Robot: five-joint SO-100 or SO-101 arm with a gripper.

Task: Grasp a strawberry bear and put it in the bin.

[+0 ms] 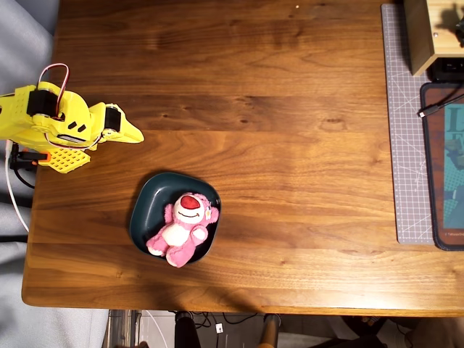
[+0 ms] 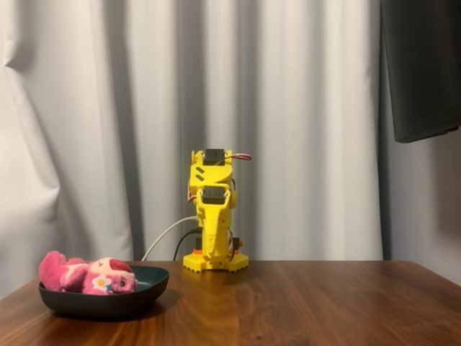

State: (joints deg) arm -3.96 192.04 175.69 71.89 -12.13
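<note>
Lying on its back in the bin, the strawberry bear has its red nose up and its head toward the dish's upper right corner in the overhead view, while its feet hang over the lower rim. From the fixed view the bear shows as a pink heap inside the dark dish, head to the right, a small flower patch visible on it. The dish sits on the wooden desk, near the lower left of the overhead view.

The yellow arm is folded up at the left edge of the desk, well apart from the dish. Its pincer points right in the overhead view with the tips drawn together into one point, clenched on nothing. In the fixed view the pincer hangs down in front of the arm's base.

A grey cutting mat lies at the far right of the desk, with a wooden box at its top
</note>
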